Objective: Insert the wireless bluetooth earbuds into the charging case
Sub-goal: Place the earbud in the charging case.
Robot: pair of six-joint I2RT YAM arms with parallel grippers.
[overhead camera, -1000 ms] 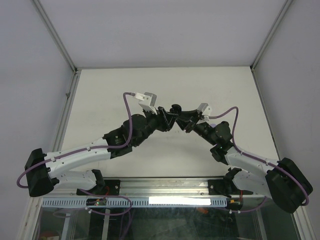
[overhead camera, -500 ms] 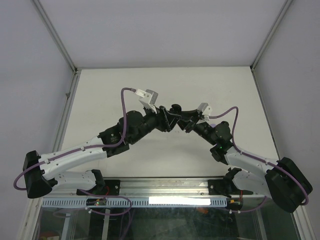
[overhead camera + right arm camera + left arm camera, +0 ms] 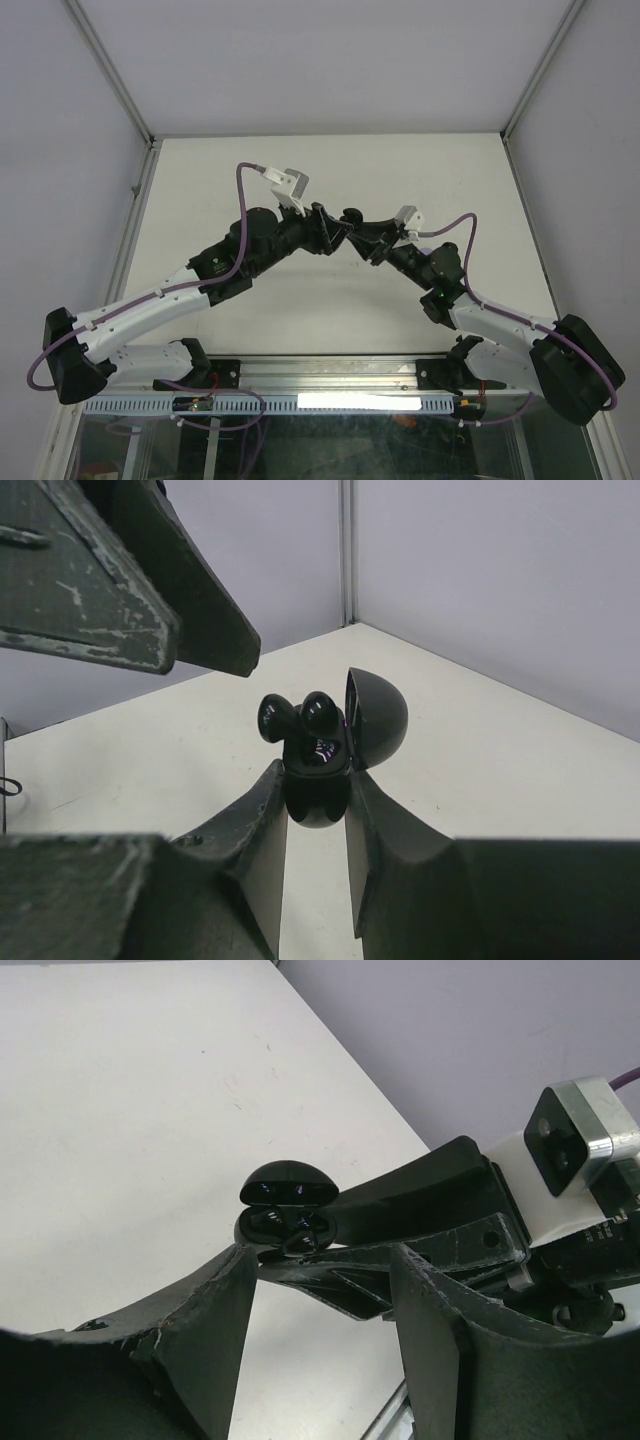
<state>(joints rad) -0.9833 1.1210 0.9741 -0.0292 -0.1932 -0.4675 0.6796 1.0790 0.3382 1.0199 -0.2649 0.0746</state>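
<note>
1. Black fingers of the right gripper [image 3: 315, 776] are clamped on the lower body of the charging case [image 3: 318, 806], one on each flank. The case appears to be held clear of the white table [image 3: 120, 1110], with its mouth pointing away from the right wrist.
2. Lid [image 3: 380, 718]: swung open, standing on the right side of the case in the right wrist view.
3. Earbuds [image 3: 320, 713]: two black pieces side by side in the mouth of the case, their rounded heads proud of the rim. Whether they are fully seated cannot be told.
4. Left gripper [image 3: 320, 1258]: jaws parted, nothing between them. The case lies ahead of it, just beyond the fingertips and a little toward the left finger in the left wrist view, and is not touched.
5. Governing relation: the two grippers meet nose to nose over the middle of the table, so the open mouth of the case faces the left gripper. The long axis of the case runs along the right fingers.
6. Judgement: the left arm is the free one and the nearer. A press on the earbuds, or a tap on the lid, would travel along that axis into the right grip.
</note>
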